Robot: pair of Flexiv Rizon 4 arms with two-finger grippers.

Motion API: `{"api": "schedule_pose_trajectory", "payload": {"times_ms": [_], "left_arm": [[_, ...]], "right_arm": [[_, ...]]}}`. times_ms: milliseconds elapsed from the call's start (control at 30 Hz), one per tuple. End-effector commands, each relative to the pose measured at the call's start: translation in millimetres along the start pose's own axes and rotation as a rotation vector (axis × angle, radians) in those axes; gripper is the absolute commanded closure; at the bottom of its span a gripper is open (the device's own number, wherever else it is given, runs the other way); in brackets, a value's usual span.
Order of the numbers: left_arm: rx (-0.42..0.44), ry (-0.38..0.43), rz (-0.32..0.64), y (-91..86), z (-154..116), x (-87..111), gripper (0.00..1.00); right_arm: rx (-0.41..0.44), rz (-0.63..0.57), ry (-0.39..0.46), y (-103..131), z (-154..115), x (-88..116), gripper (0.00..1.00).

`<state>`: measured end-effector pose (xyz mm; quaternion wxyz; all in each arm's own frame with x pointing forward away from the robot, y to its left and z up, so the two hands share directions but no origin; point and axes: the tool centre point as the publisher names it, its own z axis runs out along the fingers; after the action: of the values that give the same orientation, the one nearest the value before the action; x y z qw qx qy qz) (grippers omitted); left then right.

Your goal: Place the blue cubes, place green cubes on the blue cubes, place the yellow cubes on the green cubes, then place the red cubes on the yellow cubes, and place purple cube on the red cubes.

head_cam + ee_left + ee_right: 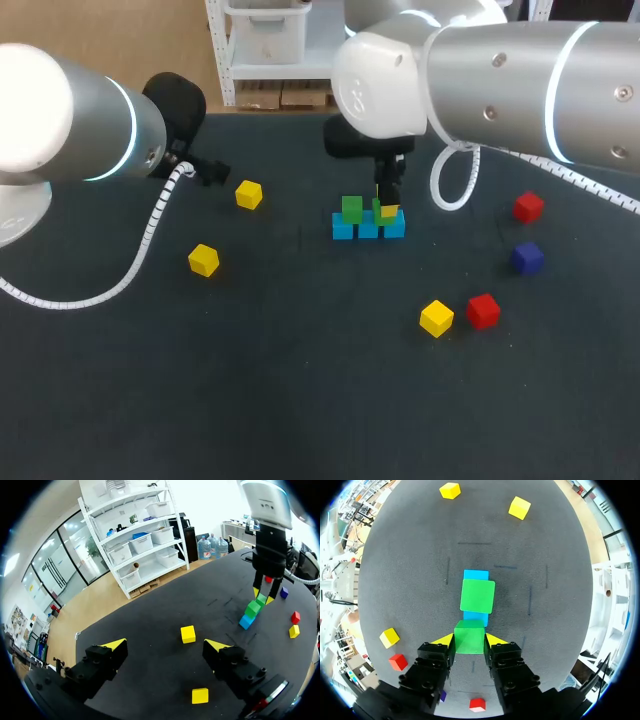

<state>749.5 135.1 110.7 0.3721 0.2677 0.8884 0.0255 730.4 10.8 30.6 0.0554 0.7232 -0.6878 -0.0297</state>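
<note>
Wrist views show right pincer [469, 641] grasping green cube [469, 636], left pincer [165, 645] released.

Mid-table stands a row of three cubes [368, 230]. A top cube [351, 208] sits on its left end and a held cube [469, 633] at its right end (between the right gripper's [469, 640] fingers). Two left cubes [249, 194] lie well apart from each other, and four right cubes [483, 310] lie scattered.

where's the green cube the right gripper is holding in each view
head view: green cube in the right gripper, over the right part of the blue cubes
left wrist view: far ahead of the open left gripper, cube in the other arm's grip
right wrist view: cube gripped between its own fingers
shared landmark: second green cube on the blue cubes
</note>
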Motion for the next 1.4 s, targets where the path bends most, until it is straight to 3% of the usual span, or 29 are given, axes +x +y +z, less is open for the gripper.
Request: {"api": "schedule_pose_trajectory", "payload": {"times_ms": [33, 333, 833, 900, 967, 1000, 1033, 1400], "left_arm": [[0.004, 0.001, 0.002, 1.3, 0.5, -0.5, 0.00], [0.004, 0.001, 0.002, 1.3, 0.5, -0.5, 0.00], [0.004, 0.001, 0.002, 1.3, 0.5, -0.5, 0.00], [0.004, 0.001, 0.002, 1.3, 0.5, -0.5, 0.00], [0.004, 0.001, 0.002, 1.3, 0.5, -0.5, 0.00], [0.004, 0.001, 0.002, 1.3, 0.5, -0.5, 0.00], [0.004, 0.001, 0.002, 1.3, 0.5, -0.5, 0.00], [0.004, 0.001, 0.002, 1.3, 0.5, -0.5, 0.00]], "right_arm": [[-0.002, 0.000, -0.002, -1.7, 0.4, 0.0, 0.75], [-0.004, 0.008, -0.001, -3.0, 1.5, 1.1, 0.79], [-0.003, 0.011, -0.002, -3.8, 2.0, 1.0, 0.75], [-0.004, 0.010, -0.003, -3.6, 2.2, 0.9, 0.69], [-0.004, 0.009, -0.004, -3.1, 2.4, 0.7, 0.54], [-0.004, 0.010, -0.005, -3.1, 2.4, 0.7, 0.23], [-0.004, 0.010, -0.005, -3.1, 2.4, 0.7, 0.00], [0.001, 0.020, -0.015, -2.5, -0.8, 2.0, 0.00]]}}
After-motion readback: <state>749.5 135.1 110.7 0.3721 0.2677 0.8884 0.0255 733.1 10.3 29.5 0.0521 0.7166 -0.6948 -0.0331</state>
